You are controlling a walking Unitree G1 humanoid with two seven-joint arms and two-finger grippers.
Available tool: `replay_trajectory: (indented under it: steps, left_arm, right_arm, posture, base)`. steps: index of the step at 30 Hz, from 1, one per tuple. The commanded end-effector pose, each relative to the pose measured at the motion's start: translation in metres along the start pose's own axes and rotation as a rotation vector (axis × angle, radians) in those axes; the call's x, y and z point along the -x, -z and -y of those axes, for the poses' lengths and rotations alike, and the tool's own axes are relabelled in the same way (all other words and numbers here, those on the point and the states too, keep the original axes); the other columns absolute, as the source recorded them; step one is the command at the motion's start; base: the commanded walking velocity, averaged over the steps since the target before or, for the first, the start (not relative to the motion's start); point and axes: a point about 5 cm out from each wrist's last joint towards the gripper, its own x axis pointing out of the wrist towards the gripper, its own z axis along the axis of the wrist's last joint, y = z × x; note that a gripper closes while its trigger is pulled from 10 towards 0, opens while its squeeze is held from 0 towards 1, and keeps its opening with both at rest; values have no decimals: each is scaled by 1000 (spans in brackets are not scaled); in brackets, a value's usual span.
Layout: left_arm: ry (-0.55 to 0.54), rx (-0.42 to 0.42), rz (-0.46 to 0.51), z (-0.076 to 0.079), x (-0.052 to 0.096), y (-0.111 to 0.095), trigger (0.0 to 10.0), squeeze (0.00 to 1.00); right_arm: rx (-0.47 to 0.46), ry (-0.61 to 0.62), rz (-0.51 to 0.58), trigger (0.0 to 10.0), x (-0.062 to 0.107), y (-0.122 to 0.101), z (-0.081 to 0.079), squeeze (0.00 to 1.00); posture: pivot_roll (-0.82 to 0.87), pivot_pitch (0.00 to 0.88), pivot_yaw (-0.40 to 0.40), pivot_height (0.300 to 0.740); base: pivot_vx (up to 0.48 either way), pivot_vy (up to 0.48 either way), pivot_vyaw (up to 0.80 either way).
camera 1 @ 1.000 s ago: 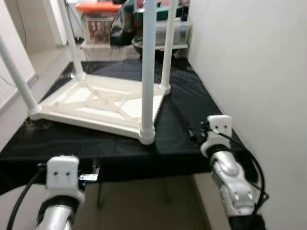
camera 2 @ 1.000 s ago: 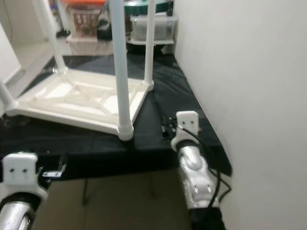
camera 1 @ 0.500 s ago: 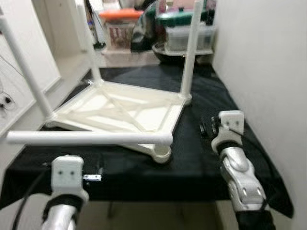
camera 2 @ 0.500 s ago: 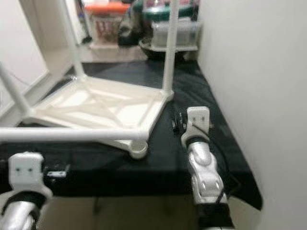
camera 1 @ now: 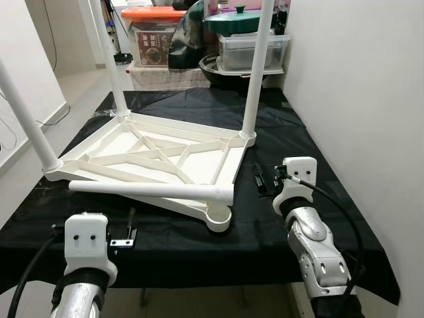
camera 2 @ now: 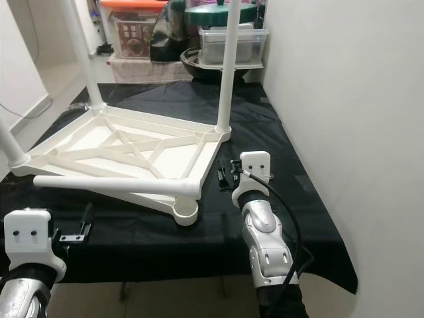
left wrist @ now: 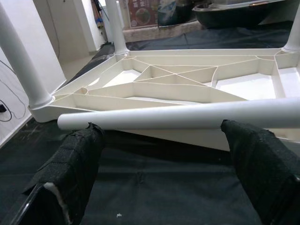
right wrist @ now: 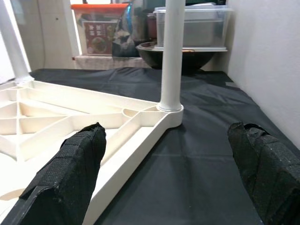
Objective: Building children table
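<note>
A white children's table top (camera 1: 159, 149) lies upside down on a table draped in black cloth (camera 1: 311, 165). Three white legs stand upright in its corners: near left (camera 1: 26, 122), far left (camera 1: 109, 59), far right (camera 1: 256, 73). The fourth leg (camera 1: 152, 191) lies flat across the near edge, one end beside the empty corner socket (camera 1: 218, 218). My left gripper (camera 1: 126, 228) hovers open just in front of the fallen leg (left wrist: 187, 115), nothing between its fingers (left wrist: 77, 154). My right gripper (camera 1: 264, 179) is open beside the far right leg (right wrist: 171, 56), holding nothing.
Behind the table stand an orange-lidded storage box (camera 1: 151, 33), a clear box (camera 1: 250, 52) with a green pot lid on top, and a black bowl (camera 1: 225, 69). A white wall (camera 1: 358, 99) runs close along the right. Pale floor (camera 1: 73, 83) lies to the left.
The near right leg, upright in its socket a second ago, has tipped over leftward and now lies across the top's near edge. The camera has also shifted; both grippers stay open.
</note>
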Motion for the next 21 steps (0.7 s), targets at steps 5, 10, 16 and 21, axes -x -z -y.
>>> replay_trajectory:
  steps: [5,10,16,21]
  left_arm:
    - [6,-8,-22,2,-1,5,10000,0]
    - [15,10,-39,5,0,7,10000,0]
    - [52,63,-91,9,2,16,10000,0]
    - [63,61,-113,10,5,20,10000,0]
  right_arm:
    - [-18,-148,27,10000,-9,-12,-19,1000]
    - [-49,-288,42,10000,-30,-35,-31,0]
    - [133,-613,140,10000,-44,-77,-53,0]
    - [167,-589,109,10000,-52,-76,-50,0]
  posture:
    - [48,26,-7,740]
    - [40,32,-10,740]
    - [34,40,-20,740]
    - [35,40,-22,740]
  base:
    - [0,0,0]
    - [0,0,0]
    - [0,0,0]
    - [0,0,0]
